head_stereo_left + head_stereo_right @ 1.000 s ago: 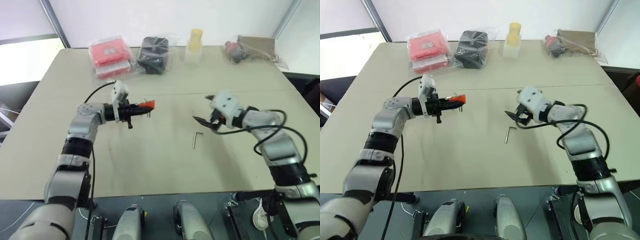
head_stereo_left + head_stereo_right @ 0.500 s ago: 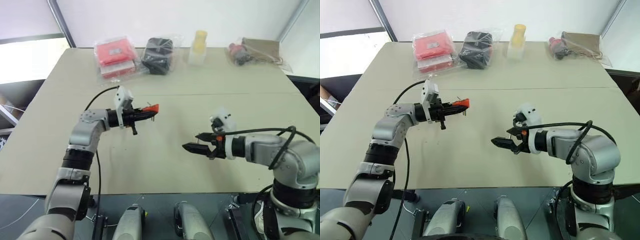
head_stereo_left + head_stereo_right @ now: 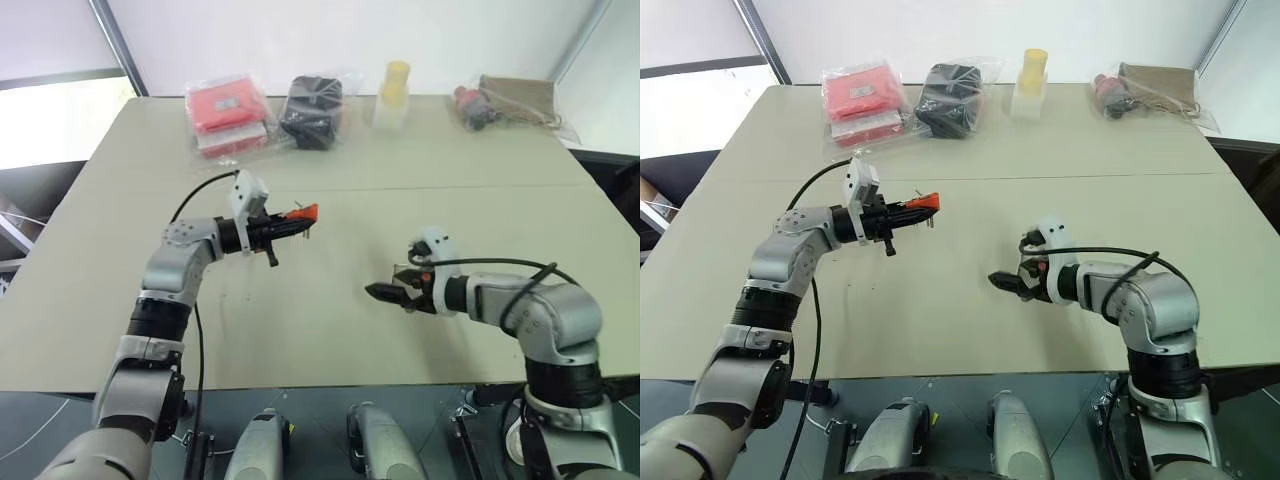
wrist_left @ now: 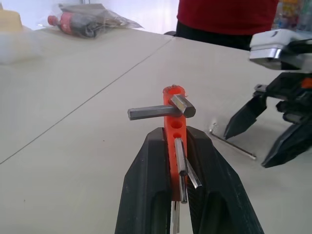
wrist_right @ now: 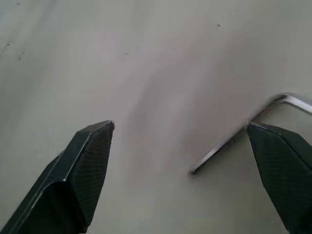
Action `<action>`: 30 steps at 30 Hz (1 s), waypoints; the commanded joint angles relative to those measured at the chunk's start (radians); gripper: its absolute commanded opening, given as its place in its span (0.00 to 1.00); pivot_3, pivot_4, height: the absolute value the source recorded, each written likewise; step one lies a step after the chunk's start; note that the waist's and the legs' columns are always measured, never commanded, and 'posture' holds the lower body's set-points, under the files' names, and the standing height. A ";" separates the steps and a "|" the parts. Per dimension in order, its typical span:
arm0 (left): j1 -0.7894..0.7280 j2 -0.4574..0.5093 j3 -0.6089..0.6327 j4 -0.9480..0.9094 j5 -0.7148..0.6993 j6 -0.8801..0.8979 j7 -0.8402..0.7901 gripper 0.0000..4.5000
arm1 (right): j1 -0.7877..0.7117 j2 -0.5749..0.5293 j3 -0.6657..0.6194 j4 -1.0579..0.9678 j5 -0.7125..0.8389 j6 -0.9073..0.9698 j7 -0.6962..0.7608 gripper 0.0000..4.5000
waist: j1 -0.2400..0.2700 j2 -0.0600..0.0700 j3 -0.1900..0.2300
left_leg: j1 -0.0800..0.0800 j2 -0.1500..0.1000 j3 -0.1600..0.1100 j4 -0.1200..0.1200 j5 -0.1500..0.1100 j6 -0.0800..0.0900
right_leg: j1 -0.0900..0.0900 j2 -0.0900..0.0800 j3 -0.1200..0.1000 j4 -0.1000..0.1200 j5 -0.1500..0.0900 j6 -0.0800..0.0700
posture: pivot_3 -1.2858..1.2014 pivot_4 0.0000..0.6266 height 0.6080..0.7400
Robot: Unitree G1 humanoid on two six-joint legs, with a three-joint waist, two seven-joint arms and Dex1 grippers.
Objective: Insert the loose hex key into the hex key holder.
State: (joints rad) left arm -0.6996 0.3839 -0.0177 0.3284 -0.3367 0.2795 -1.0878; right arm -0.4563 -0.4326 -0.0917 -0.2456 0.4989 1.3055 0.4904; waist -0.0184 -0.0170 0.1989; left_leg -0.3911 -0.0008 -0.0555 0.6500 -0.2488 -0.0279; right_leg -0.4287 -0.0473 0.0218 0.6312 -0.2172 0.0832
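My left gripper [image 3: 287,223] is shut on the orange hex key holder [image 3: 304,212] and holds it level above the table, left of centre. In the left wrist view the holder [image 4: 174,124] stands between the black fingers [image 4: 146,185], with dark keys sticking out of it. My right gripper [image 3: 392,287] is open and low over the table, right of centre. The loose hex key [image 5: 219,151], a thin silver L-shaped rod, lies flat on the table beside one right fingertip [image 5: 273,146], inside the open span. The key [image 4: 233,146] also lies under the right gripper [image 4: 248,148].
Along the table's far edge lie a red packet in a clear bag [image 3: 226,110], a black item in a bag [image 3: 312,104], a yellow-capped bottle [image 3: 392,92] and a bagged bundle [image 3: 500,100]. A person in a red top [image 4: 224,14] stands beyond the table.
My right gripper has sunk toward the table and rolled, coming down open over the loose hex key. My left gripper has stayed in place with the holder.
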 commanded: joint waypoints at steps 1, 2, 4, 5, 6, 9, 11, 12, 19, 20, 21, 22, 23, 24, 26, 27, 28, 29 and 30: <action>-0.002 0.005 0.017 -0.002 -0.007 -0.020 0.012 0.00 | -0.014 0.006 0.074 0.087 -0.054 -0.110 -0.008 0.99 | -0.002 -0.001 0.000 | 0.001 0.000 0.000 0.000 0.000 0.000 | 0.001 0.000 0.000 0.000 0.000 0.000 | 0.52 0.24 1.00; -0.002 0.005 0.018 0.001 -0.007 -0.021 0.015 0.00 | -0.018 0.010 0.087 0.108 -0.064 -0.128 -0.011 0.99 | -0.002 -0.001 -0.001 | 0.001 0.000 0.000 0.000 0.000 0.000 | 0.001 0.001 0.000 0.000 0.000 0.000 | 0.52 0.24 1.00; 0.000 0.005 0.018 0.002 -0.007 -0.024 0.019 0.00 | -0.023 0.009 0.118 0.139 -0.083 -0.163 -0.012 0.99 | -0.003 -0.001 -0.001 | 0.002 0.000 0.000 0.000 0.000 0.000 | 0.001 0.001 0.000 0.000 0.000 0.000 | 0.52 0.24 1.00; 0.001 0.005 0.017 0.001 -0.007 -0.025 0.019 0.00 | -0.024 0.008 0.130 0.147 -0.089 -0.176 -0.011 0.99 | -0.003 -0.002 -0.002 | 0.002 0.000 0.000 0.000 0.000 0.000 | 0.002 0.001 0.000 0.000 0.000 0.000 | 0.52 0.24 1.00; 0.005 0.004 0.017 -0.001 -0.008 -0.025 0.022 0.00 | -0.026 0.007 0.144 0.158 -0.101 -0.190 -0.013 0.99 | -0.003 -0.002 -0.002 | 0.002 0.000 0.000 0.000 0.000 0.000 | 0.002 0.001 0.000 0.000 0.000 0.000 | 0.52 0.24 1.00; 0.016 0.000 0.015 -0.009 -0.009 -0.026 0.032 0.00 | -0.030 0.001 0.191 0.181 -0.134 -0.216 -0.014 0.99 | -0.003 -0.003 -0.003 | 0.002 0.000 0.000 0.000 0.000 0.000 | 0.002 0.001 0.000 0.000 0.000 0.000 | 0.52 0.24 1.00; 0.019 0.000 0.015 -0.012 -0.009 -0.027 0.037 0.00 | -0.022 -0.014 0.221 0.174 -0.149 -0.221 -0.005 0.88 | -0.002 -0.003 -0.003 | 0.003 0.000 0.000 0.000 0.000 0.000 | 0.002 0.001 0.000 0.000 0.000 0.000 | 0.52 0.24 1.00; 0.020 -0.001 0.017 -0.013 -0.009 -0.027 0.042 0.00 | -0.016 -0.022 0.234 0.165 -0.155 -0.223 0.002 0.81 | -0.001 -0.003 -0.004 | 0.003 0.000 0.000 0.000 0.000 0.000 | 0.003 0.001 0.000 0.000 0.000 0.000 | 0.52 0.24 1.00; 0.023 0.002 0.016 -0.015 -0.006 -0.039 0.055 0.00 | 0.018 -0.063 0.257 0.114 -0.174 -0.214 0.023 0.02 | 0.002 -0.004 -0.004 | 0.002 0.000 -0.001 -0.002 0.000 0.000 | 0.003 0.000 -0.001 -0.001 -0.001 0.000 | 0.52 0.24 1.00; 0.022 0.001 0.016 -0.012 -0.006 -0.042 0.056 0.00 | 0.017 -0.066 0.256 0.114 -0.178 -0.218 0.024 0.02 | 0.000 -0.004 -0.005 | 0.002 0.000 -0.001 -0.002 0.000 0.000 | 0.003 0.000 -0.001 -0.001 -0.001 0.000 | 0.52 0.24 1.00; 0.021 0.000 0.015 -0.009 -0.005 -0.044 0.057 0.00 | 0.015 -0.069 0.255 0.116 -0.182 -0.224 0.024 0.02 | -0.002 -0.004 -0.005 | 0.002 0.000 -0.001 -0.002 0.000 0.000 | 0.003 0.001 -0.001 -0.001 -0.001 0.000 | 0.52 0.24 1.00; 0.019 -0.002 0.014 -0.006 -0.004 -0.047 0.058 0.00 | 0.012 -0.074 0.259 0.117 -0.191 -0.238 0.026 0.02 | -0.002 -0.004 -0.005 | 0.002 0.001 -0.001 -0.002 0.000 0.000 | 0.002 0.001 0.000 -0.001 -0.001 0.000 | 0.52 0.24 1.00; 0.016 -0.004 0.013 -0.002 -0.003 -0.051 0.059 0.00 | 0.007 -0.079 0.265 0.121 -0.202 -0.258 0.030 0.02 | -0.001 -0.004 -0.005 | 0.003 0.001 -0.001 -0.002 0.000 0.000 | 0.002 0.001 -0.001 -0.001 -0.001 0.000 | 0.52 0.24 1.00; 0.014 -0.005 0.012 0.001 -0.003 -0.053 0.059 0.00 | 0.004 -0.083 0.270 0.124 -0.209 -0.272 0.033 0.02 | -0.001 -0.004 -0.005 | 0.003 0.001 -0.001 -0.002 0.000 0.000 | 0.002 0.001 -0.001 -0.001 -0.001 0.000 | 0.52 0.24 1.00; 0.011 -0.007 0.010 0.006 -0.001 -0.058 0.060 0.00 | -0.004 -0.090 0.277 0.131 -0.229 -0.305 0.037 0.02 | -0.001 -0.004 -0.005 | 0.003 0.001 -0.001 -0.002 0.000 0.000 | 0.002 0.001 -0.001 -0.001 -0.001 0.000 | 0.52 0.24 1.00; 0.008 -0.007 0.009 0.010 -0.001 -0.059 0.059 0.00 | -0.011 -0.097 0.285 0.134 -0.249 -0.348 0.041 0.02 | -0.002 -0.004 -0.005 | 0.003 0.001 -0.001 -0.002 0.000 0.000 | 0.002 0.001 -0.001 -0.001 -0.001 0.000 | 0.52 0.24 1.00; 0.005 -0.007 0.008 0.014 -0.001 -0.059 0.056 0.00 | -0.020 -0.104 0.292 0.136 -0.271 -0.395 0.044 0.02 | -0.002 -0.004 -0.005 | 0.003 0.001 -0.001 -0.001 0.000 0.000 | 0.002 0.001 -0.001 -0.001 -0.001 0.000 | 0.52 0.24 1.00; 0.002 -0.005 0.007 0.018 -0.002 -0.058 0.051 0.00 | -0.031 -0.105 0.289 0.140 -0.291 -0.465 0.043 0.02 | -0.003 -0.004 -0.005 | 0.003 0.001 -0.001 -0.001 0.000 0.000 | 0.002 0.001 -0.001 -0.001 -0.001 0.000 | 0.52 0.24 1.00; -0.002 -0.001 0.005 0.021 -0.006 -0.046 0.042 0.00 | -0.047 -0.101 0.274 0.143 -0.302 -0.527 0.043 0.02 | -0.003 -0.004 -0.004 | 0.003 0.001 -0.001 -0.001 0.000 0.000 | 0.002 0.001 -0.001 -0.001 -0.001 0.000 | 0.52 0.24 1.00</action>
State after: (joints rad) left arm -0.6714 0.3798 -0.0176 0.3558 -0.3358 0.2465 -1.0344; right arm -0.4796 -0.5372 0.1787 -0.1148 0.2273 0.8669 0.5330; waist -0.0218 -0.0212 0.1945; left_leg -0.3886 -0.0002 -0.0562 0.6487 -0.2491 -0.0275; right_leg -0.4263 -0.0464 0.0212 0.6304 -0.2178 0.0833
